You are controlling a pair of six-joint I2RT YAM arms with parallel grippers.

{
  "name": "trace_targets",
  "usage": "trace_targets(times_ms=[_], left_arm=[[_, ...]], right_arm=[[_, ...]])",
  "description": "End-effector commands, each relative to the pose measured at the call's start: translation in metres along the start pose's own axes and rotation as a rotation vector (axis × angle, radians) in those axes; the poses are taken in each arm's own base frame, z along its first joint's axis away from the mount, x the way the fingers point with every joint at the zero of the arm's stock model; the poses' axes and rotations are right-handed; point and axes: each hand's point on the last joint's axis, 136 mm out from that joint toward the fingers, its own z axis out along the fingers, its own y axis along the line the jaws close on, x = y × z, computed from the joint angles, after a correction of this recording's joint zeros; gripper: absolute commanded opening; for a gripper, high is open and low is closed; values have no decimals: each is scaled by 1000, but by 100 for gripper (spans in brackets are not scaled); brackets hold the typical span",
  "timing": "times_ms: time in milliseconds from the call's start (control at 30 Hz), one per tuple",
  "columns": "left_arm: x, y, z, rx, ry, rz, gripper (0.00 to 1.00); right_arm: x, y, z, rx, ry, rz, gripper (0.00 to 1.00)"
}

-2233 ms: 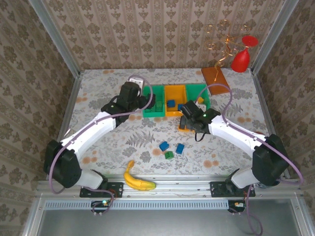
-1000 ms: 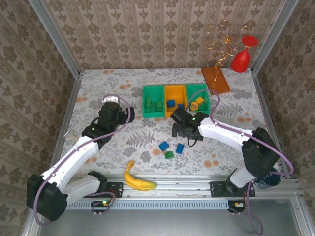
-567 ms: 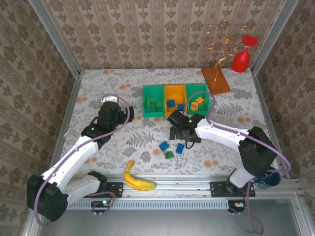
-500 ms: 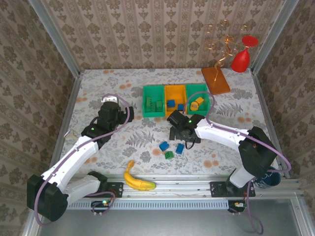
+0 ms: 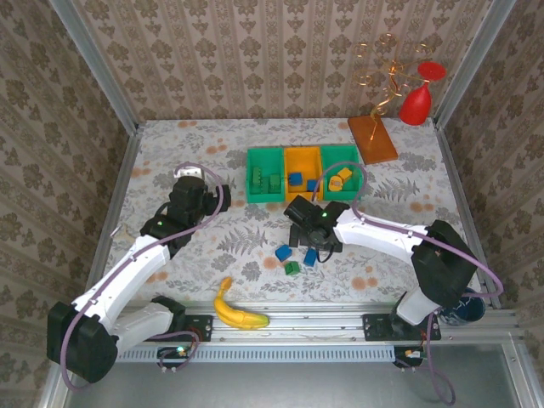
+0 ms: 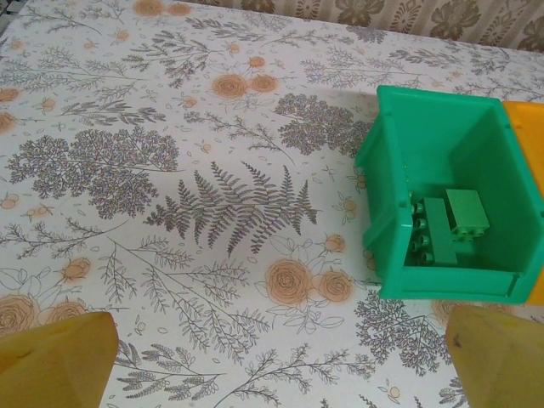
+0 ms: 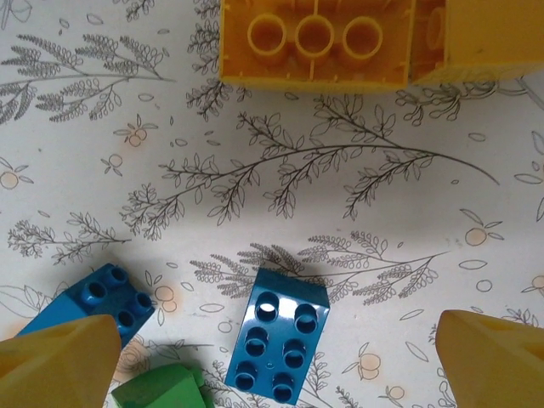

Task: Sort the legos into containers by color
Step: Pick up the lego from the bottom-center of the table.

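Observation:
Three containers stand in a row: a green bin [image 5: 257, 180] holding green legos [image 6: 448, 223], an orange bin [image 5: 302, 191] holding blue legos [image 5: 296, 178], and a green bin [image 5: 350, 161] holding orange legos [image 5: 339, 179]. Two blue legos [image 5: 283, 252] [image 5: 311, 256] and a green lego [image 5: 291, 268] lie loose in front. My right gripper [image 7: 276, 367] hangs open over the six-stud blue lego [image 7: 280, 340], with its fingertips [image 7: 59, 361] wide on either side. An orange lego [image 7: 314, 42] lies upside down beyond it. My left gripper [image 6: 272, 365] is open and empty, left of the green bin [image 6: 399, 229].
A yellow banana [image 5: 238, 313] lies near the front rail. At the back right are a brown-orange board [image 5: 371, 138], a red glass [image 5: 416, 100] and a wire stand [image 5: 382, 72]. Metal frame posts and patterned walls enclose the table.
My right gripper has moved left and toward the front, from beside the bins to above the loose blue legos. The left arm has held still over the last second.

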Motion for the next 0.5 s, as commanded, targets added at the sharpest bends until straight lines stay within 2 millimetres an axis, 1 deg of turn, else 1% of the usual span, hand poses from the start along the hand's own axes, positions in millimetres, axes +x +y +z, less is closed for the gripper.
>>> trace_targets(times_ms=[0, 200, 333, 467], left_arm=[[0, 3, 0, 2, -4, -30, 100], [1, 1, 2, 7, 1, -31, 100], [3, 2, 3, 6, 8, -33, 100], [4, 3, 3, 5, 10, -34, 100]], right_arm=[[14, -12, 5, 40, 40, 30, 96], [17, -9, 12, 28, 49, 43, 91], [24, -5, 21, 31, 85, 42, 82], [30, -4, 27, 26, 115, 46, 76]])
